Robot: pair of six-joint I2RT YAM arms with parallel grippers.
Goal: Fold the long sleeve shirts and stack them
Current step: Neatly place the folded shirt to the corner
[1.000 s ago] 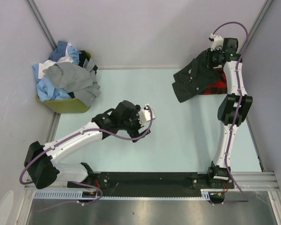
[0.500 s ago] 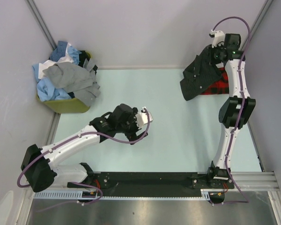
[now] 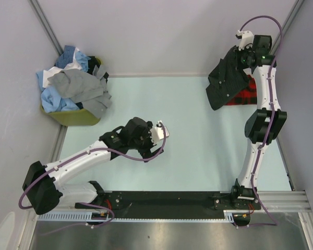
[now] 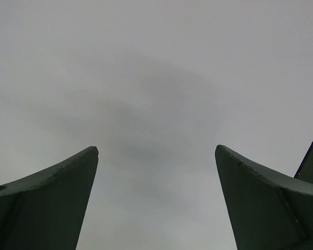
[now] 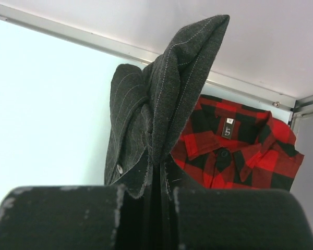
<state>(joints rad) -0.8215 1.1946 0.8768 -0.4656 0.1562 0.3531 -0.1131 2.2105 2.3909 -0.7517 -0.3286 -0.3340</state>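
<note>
Your right claw pinches the dark charcoal pinstriped shirt; it hangs long axis downward, slanting left, beside the red-and-black plaid shirt. Your left claw is spread wide.

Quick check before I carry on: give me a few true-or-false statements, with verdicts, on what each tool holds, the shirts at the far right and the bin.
1. The right tool is shut on the charcoal pinstriped shirt. True.
2. The left tool grips a blue shirt. False: it is open and empty.
3. The red-and-black plaid shirt lies on the table at the far right. True.
4. The charcoal pinstriped shirt lies folded flat. False: it hangs bunched from the right tool.
5. The yellow-green bin is empty. False: blue, white and grey shirts fill it.
</note>
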